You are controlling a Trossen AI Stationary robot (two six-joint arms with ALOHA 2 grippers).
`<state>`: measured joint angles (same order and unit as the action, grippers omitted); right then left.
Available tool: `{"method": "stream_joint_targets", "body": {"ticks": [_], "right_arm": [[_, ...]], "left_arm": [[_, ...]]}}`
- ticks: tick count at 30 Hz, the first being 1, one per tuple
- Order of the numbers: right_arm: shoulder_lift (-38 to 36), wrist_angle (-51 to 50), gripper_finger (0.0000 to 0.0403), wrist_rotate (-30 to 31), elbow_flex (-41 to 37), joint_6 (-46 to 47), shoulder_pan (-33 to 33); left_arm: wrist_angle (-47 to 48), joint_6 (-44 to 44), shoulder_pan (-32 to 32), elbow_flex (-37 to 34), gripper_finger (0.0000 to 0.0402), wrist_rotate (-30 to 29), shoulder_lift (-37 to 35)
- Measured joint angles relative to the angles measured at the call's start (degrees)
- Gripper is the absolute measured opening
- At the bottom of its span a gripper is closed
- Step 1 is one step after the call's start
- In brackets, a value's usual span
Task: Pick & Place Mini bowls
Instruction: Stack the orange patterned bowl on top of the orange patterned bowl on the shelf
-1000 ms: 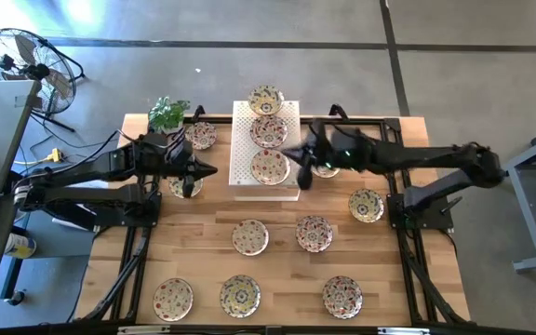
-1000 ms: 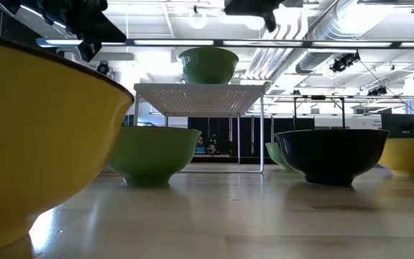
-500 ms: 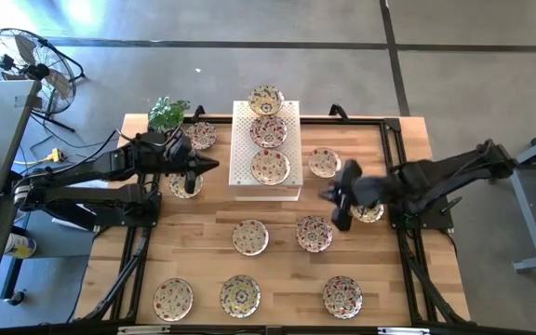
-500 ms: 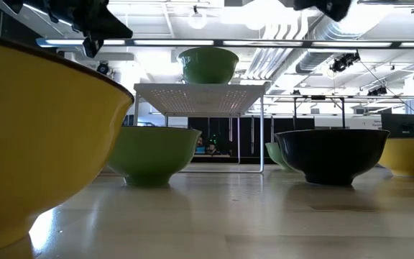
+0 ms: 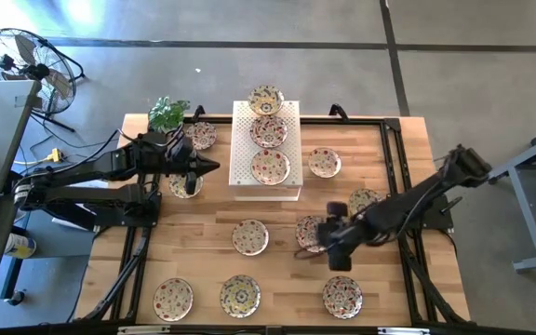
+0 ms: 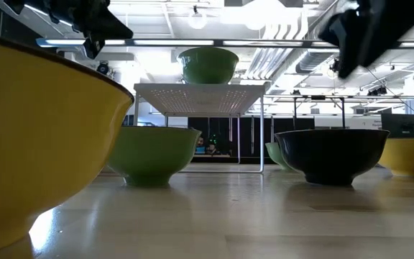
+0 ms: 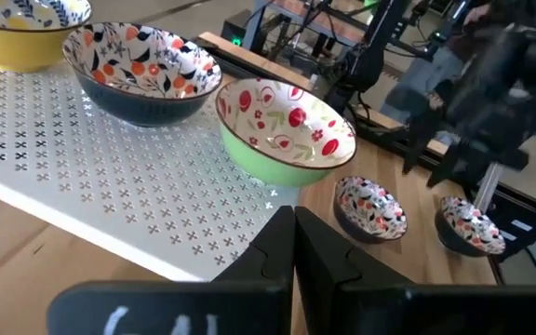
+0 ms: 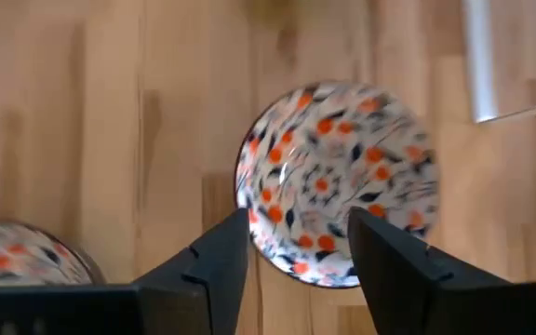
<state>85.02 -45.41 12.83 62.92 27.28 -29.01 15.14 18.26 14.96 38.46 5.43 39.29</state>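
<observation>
**A:** Start with the counter point(image 5: 277, 209). What lies around your right gripper point(image 5: 303, 249)?

**B:** The white perforated rack point(image 5: 240, 149) sits well beyond that gripper, toward the far edge, carrying three mini bowls point(image 5: 270, 167) in a row. The rest are scattered over the wood. The one you care about is the bowl with orange flowers point(image 8: 338, 181), directly under the right gripper, its near rim lying between the two fingers point(image 8: 214, 261) in the wrist view. Another bowl point(image 5: 249, 236) sits just off to one side of the gripper, and one more point(image 5: 341, 295) lies nearer the front edge.

**A:** How do the fingers stand?

**B:** Partly open with nothing between them, hovering above the bowl and not touching it. Your left gripper point(image 7: 293, 244) is closed on nothing and waits beside the rack.

**A:** So how do I take this bowl well?

**B:** I'd judge you're lining up a rim pinch. Come straight down so one finger drops inside the bowl and the other outside its wall, and settle low before you close. The bowl is shallow and glazed, so a high or slanted bite will likely slip or tip it. Keep your outer finger clear of the neighbouring bowl.
</observation>
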Motion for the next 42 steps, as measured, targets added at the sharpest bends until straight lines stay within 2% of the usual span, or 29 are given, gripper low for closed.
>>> {"method": "stream_joint_targets", "body": {"ticks": [6, 11, 18, 26, 31, 36, 42], "right_arm": [[7.42, 0.13, 0.0168, -2.73, 0.0, -4.28, -2.72], [11.7, 0.3, 0.0157, -1.92, 0.0, -5.71, -3.23], [15.69, 3.32, 0.0116, -1.2, 0.0, -6.27, -1.81], [15.57, 5.01, 0.0014, 0.79, 0.04, -6.87, -0.56], [12.5, 4.12, 0.0014, -1.13, 0.33, -6.96, -0.48], [8.39, -1.7, 0.0008, -2.07, 6.84, -9.22, -0.51], [5.87, -13.95, 0.0005, -2.79, 21.45, -16.06, 0.15]], "left_arm": [[0.01, 0.22, 0.0, 0.0, 0.0001, 0.42, 0.01], [0.02, 0.22, 0.0, 0.0, 0.0001, 0.48, 0.0], [1.29, 0.22, 0.0, 0.0, 0.0001, 0.52, 0.0], [3.23, 0.22, 0.0, 0.0, 0.0001, 1.84, -0.02], [3.06, 0.23, 0.0, 0.0, 0.0001, 1.88, -0.02], [3.02, 0.46, 0.0, 0.0, 0.0001, 1.88, -0.02], [2.94, 1.51, 0.02, 0.0, 0.0001, 1.89, -0.02]]}}
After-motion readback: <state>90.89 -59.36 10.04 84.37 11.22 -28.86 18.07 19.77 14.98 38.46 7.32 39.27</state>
